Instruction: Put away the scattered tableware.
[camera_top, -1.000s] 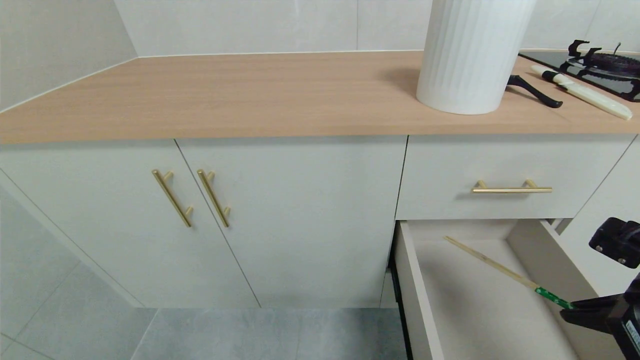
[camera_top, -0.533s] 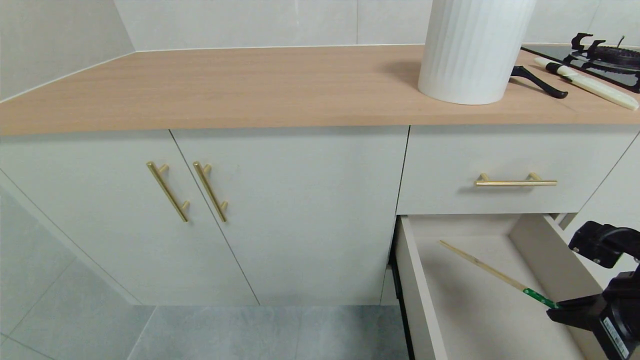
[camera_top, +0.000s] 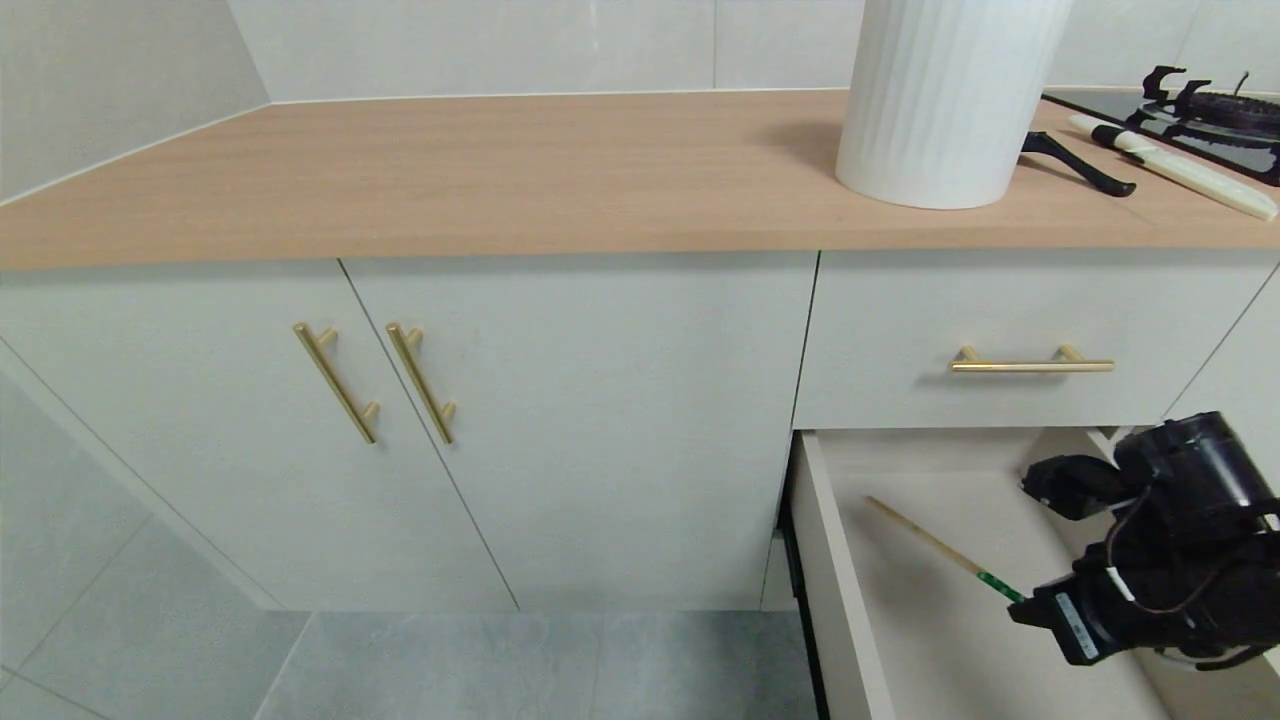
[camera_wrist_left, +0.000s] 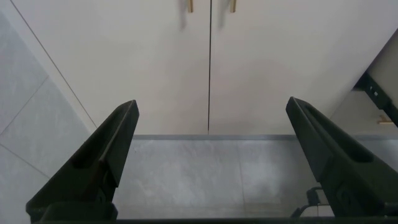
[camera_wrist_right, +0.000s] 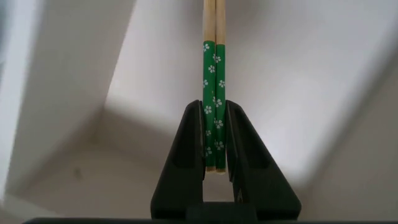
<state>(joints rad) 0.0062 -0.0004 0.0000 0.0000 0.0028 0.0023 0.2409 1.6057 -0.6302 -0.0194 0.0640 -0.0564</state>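
Kitchen cabinet (camera_top: 600, 420), lower drawer (camera_top: 900, 640) standing open — right claw (camera_top: 1020, 605) pinching chopsticks (camera_top: 930, 545) over drawer floor. Seemingly placing step; next calling for lowering, releasing. Left claw (camera_wrist_left: 211, 109) gaping wide.

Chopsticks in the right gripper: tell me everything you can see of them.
The chopsticks are a pair lying side by side: pale wood-like shafts, green ends printed with small white flowers. The right gripper pinches the green ends. They reach out over the floor of the open drawer; whether the tips touch it I cannot tell.
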